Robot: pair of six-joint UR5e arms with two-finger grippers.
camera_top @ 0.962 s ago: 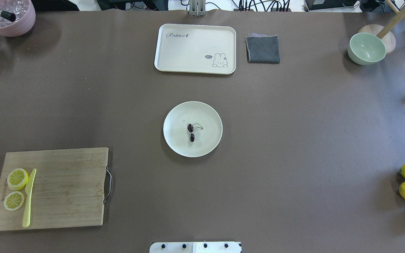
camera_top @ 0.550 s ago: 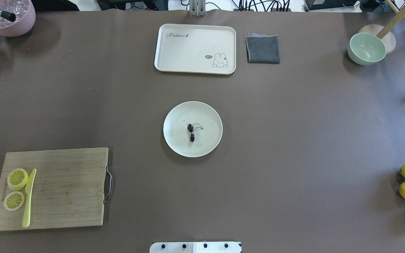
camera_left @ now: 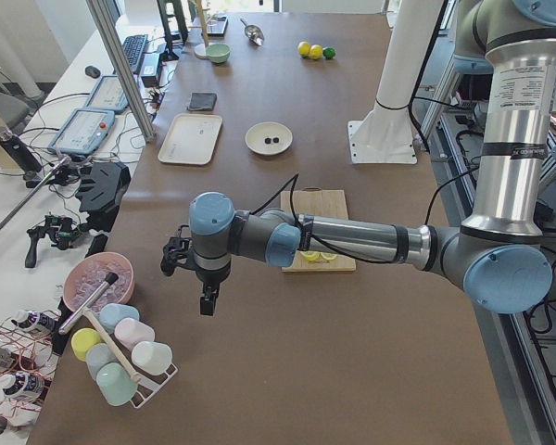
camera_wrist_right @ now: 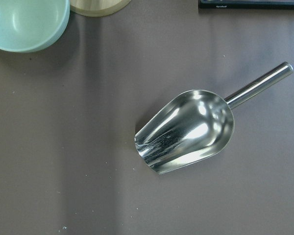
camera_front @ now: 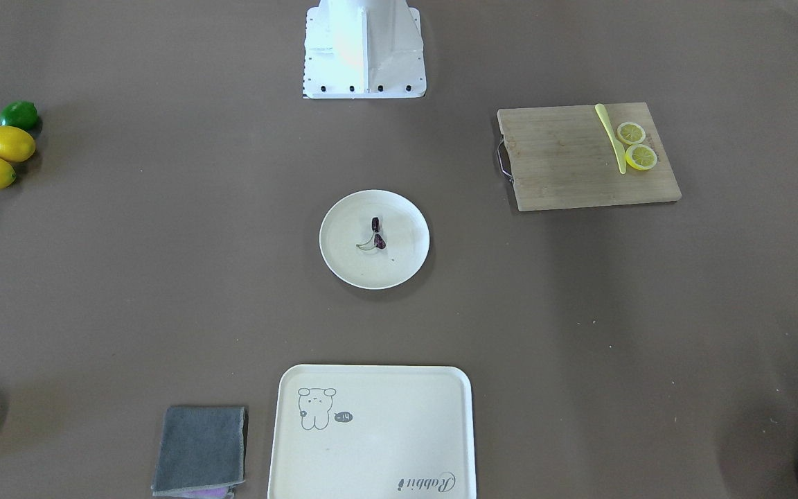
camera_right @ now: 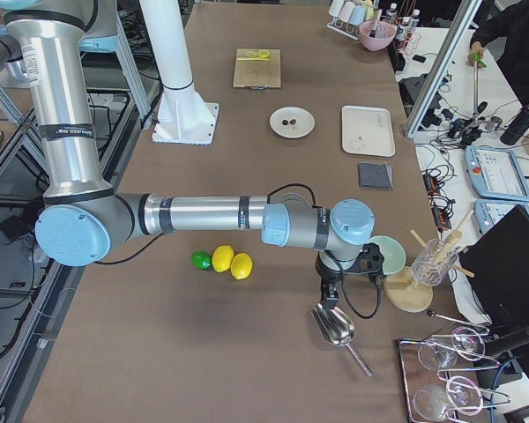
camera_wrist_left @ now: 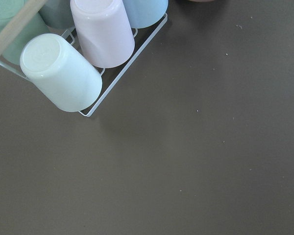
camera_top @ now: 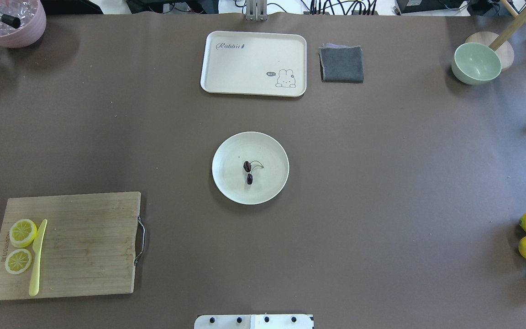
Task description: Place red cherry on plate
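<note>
Overhead exterior: lower left, a cutting board (camera_top: 85, 242); at frame centre the red cherry (camera_top: 248, 172) lies on the plate (camera_top: 231, 183); upper centre, a tray (camera_top: 244, 68). The left gripper (camera_left: 206, 306) and right gripper (camera_right: 325, 298) show only in side views; I cannot tell how their jaws stand.

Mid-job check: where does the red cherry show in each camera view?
Exterior front-facing: red cherry at centre, on the plate.
Overhead exterior: red cherry at centre, on the plate.
Exterior left: red cherry upper middle, far off.
Exterior right: red cherry upper middle, far off.
Left wrist-mounted: not in it.
Right wrist-mounted: not in it.
Shared landmark: the plate beneath it.
</note>
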